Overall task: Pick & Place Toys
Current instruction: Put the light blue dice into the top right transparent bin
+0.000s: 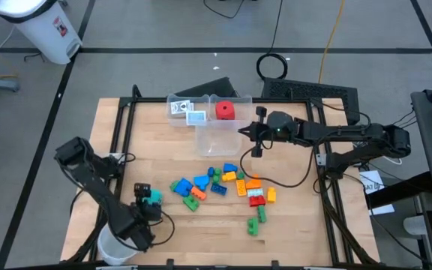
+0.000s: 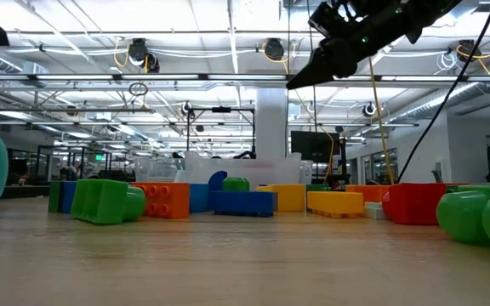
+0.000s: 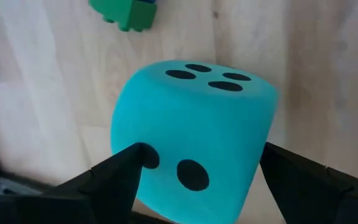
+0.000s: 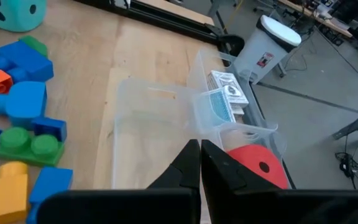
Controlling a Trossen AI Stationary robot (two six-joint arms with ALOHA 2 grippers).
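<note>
The left gripper (image 3: 197,171) clasps the cyan die (image 3: 194,127) between its fingers near the table's front left, beside the scattered blocks (image 1: 223,186). The right gripper (image 4: 200,163) — fingers pressed together, empty — hovers over the clear bin (image 1: 217,136); the red die (image 1: 225,110) and cards (image 1: 188,111) sit in the bins behind it.

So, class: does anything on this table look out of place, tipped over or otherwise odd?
Nothing looks spilled or broken. The blocks lie loose in a scatter mid-table, not in the clear bins. The cyan die sits apart from them, between the left gripper's fingers. The right gripper hangs shut beside the bins holding the red die and cards.
</note>
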